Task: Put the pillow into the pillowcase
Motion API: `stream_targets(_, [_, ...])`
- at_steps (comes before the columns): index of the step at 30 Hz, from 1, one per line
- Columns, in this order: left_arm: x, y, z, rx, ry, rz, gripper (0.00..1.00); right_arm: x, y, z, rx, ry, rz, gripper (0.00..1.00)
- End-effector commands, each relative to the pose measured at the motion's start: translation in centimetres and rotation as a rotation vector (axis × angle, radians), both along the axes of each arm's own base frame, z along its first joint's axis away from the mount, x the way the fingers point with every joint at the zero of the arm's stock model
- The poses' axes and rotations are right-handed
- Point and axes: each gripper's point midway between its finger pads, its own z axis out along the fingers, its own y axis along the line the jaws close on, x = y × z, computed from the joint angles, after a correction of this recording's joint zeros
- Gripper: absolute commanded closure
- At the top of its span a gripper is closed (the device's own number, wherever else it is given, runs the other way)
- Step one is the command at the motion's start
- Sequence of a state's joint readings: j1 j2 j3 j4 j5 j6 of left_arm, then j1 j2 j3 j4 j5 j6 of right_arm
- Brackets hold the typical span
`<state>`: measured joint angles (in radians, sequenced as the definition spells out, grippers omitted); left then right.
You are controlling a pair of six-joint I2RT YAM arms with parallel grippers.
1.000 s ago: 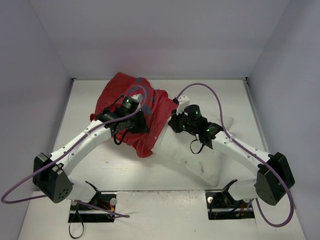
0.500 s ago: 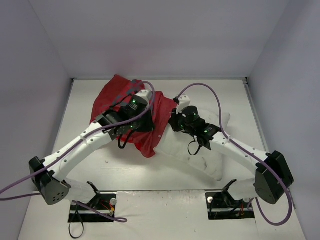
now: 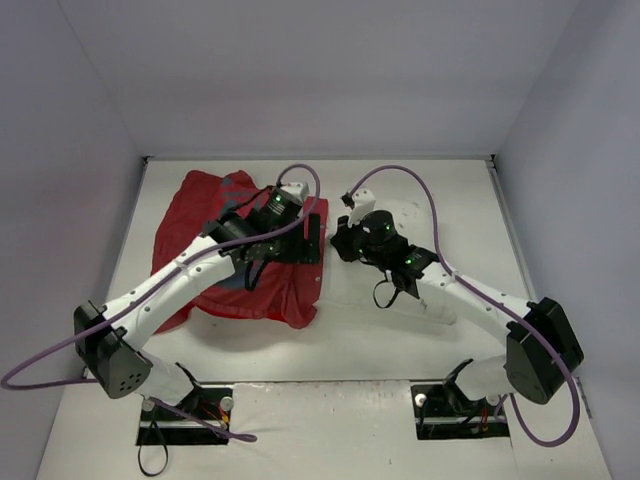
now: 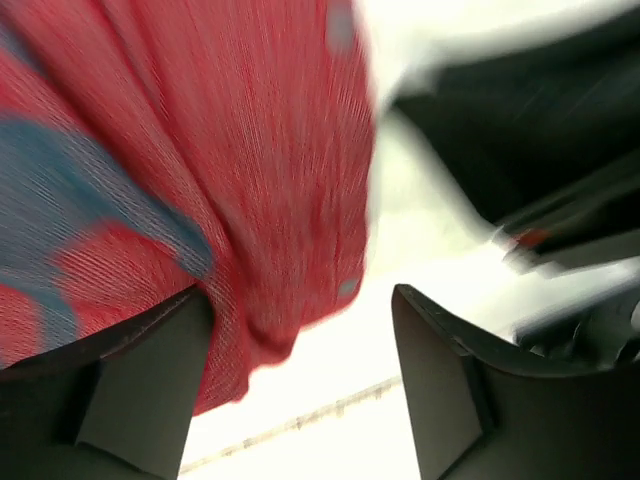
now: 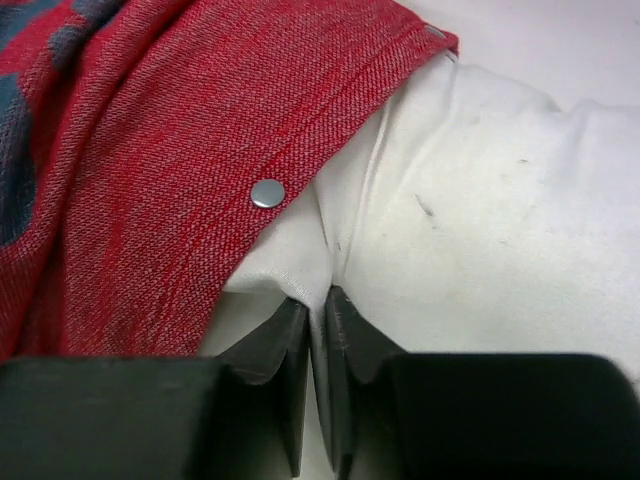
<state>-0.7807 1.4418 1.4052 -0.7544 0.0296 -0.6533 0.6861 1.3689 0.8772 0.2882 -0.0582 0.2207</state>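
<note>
Left tool [image 4: 300, 385] is open, jaws wide, the pillowcase [image 4: 230, 150] draped against one finger. Right tool [image 5: 318, 315] is closed on a fold of the pillow [image 5: 480, 220], just under the pillowcase's hem with 2 snaps [image 5: 267, 193]. The pillowcase spreads over the bench's [image 3: 250, 350] left half.

The right gripper [image 5: 318, 310] has its jaws nearly together, nipping a crease of the white pillow [image 5: 480, 220]. The red pillowcase [image 5: 170, 150] covers the pillow's left part, its hem running diagonally and carrying two silver snaps [image 5: 267, 193]; bluish patches show far left
</note>
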Motion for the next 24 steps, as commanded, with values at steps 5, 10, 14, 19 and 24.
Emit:
stream_targets(5, [6.2, 4.7, 10.5, -0.010, -0.328, 0.184, 0.31, 2.0, -0.4, 8.2, 0.060, -0.198, 0.079, 0.56])
stream_targets(10, [11.0, 6.0, 10.5, 0.053, -0.344, 0.224, 0.31, 4.2, -3.1, 10.5, 0.103, -0.216, 0.049, 0.36])
stream_targets(14, [14.4, 5.5, 8.1, 0.102, -0.300, 0.202, 0.31, 6.1, -3.7, 9.9, 0.088, -0.184, 0.056, 0.22])
stream_targets(19, [17.0, 4.6, 6.1, 0.129, -0.260, 0.192, 0.32, 7.6, -2.7, 8.4, 0.089, -0.135, 0.088, 0.19])
stream_targets(24, [18.7, 4.6, 3.1, 0.192, -0.215, 0.207, 0.39, 8.4, -2.6, 6.0, 0.061, -0.094, 0.082, 0.24])
